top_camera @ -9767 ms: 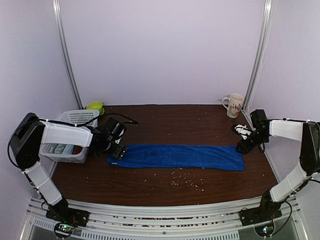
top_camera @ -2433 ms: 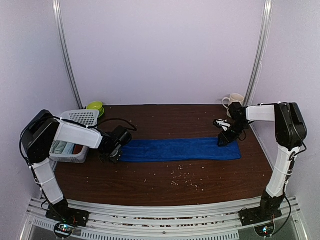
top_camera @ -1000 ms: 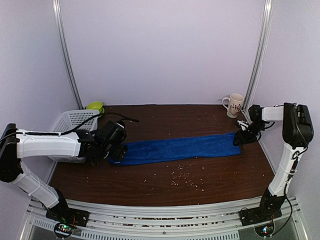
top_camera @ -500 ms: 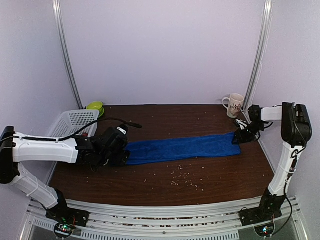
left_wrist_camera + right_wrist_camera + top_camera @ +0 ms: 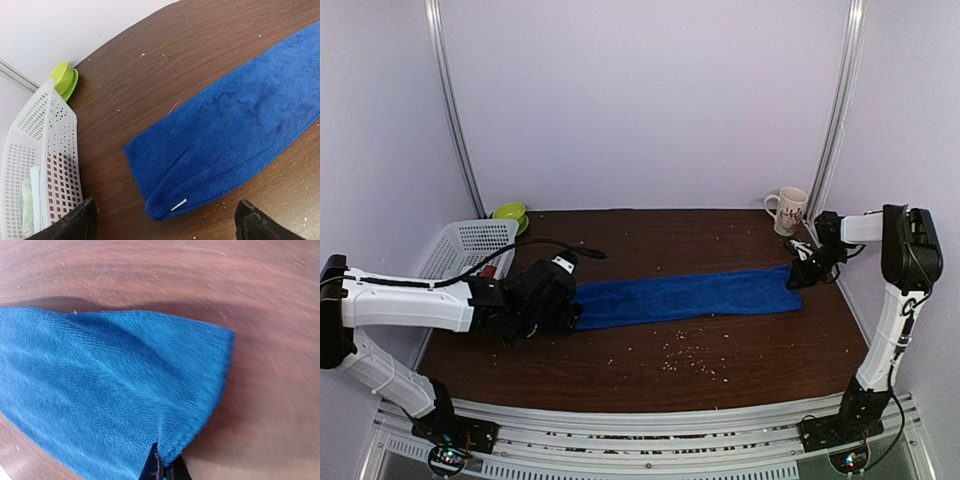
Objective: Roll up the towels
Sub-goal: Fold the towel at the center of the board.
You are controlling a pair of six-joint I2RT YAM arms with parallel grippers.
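The royal blue towel [image 5: 685, 296] lies folded in a long strip across the dark wood table. My right gripper [image 5: 793, 279] sits at its right end. In the right wrist view the gripper [image 5: 167, 469] is shut on the towel's [image 5: 110, 385] hemmed end edge. My left gripper [image 5: 556, 314] hovers low at the towel's left end. In the left wrist view it [image 5: 167, 227] stands wide open with its fingers [image 5: 80, 222] either side of that end [image 5: 165, 200], not touching it. The pale mint-green towel [image 5: 27, 205] lies inside the white basket.
A white plastic basket [image 5: 460, 240] stands at the far left, with a lime-green bowl [image 5: 510, 212] behind it. A white patterned mug [image 5: 788, 210] is at the back right corner. Crumbs [image 5: 690, 360] dot the table in front of the towel.
My right gripper has shut on the towel's right end edge. My left arm has risen.
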